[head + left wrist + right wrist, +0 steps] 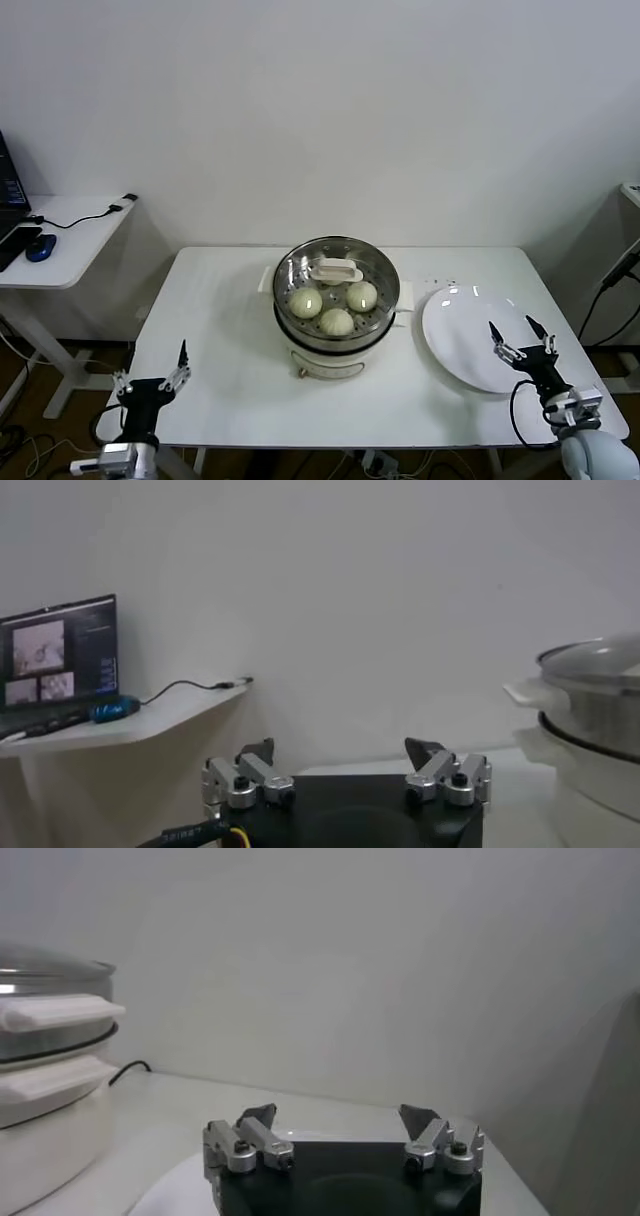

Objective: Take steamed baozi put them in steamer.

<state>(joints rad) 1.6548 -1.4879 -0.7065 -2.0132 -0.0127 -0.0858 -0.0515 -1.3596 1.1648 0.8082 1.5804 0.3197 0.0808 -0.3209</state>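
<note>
The steamer, a shiny steel pot on a white base, stands mid-table with a glass lid on top. Three cream-white baozi show through the lid on the perforated tray; a fourth is partly visible under the lid's handle. My left gripper is open and empty at the table's front left corner, well clear of the steamer. My right gripper is open and empty over the front of the white plate. The left wrist view shows its open gripper and the steamer; the right wrist view shows its open gripper and the steamer.
The flat white plate at the table's right holds nothing. A side desk at the far left carries a blue mouse, a cable and a laptop. A white wall stands behind the table.
</note>
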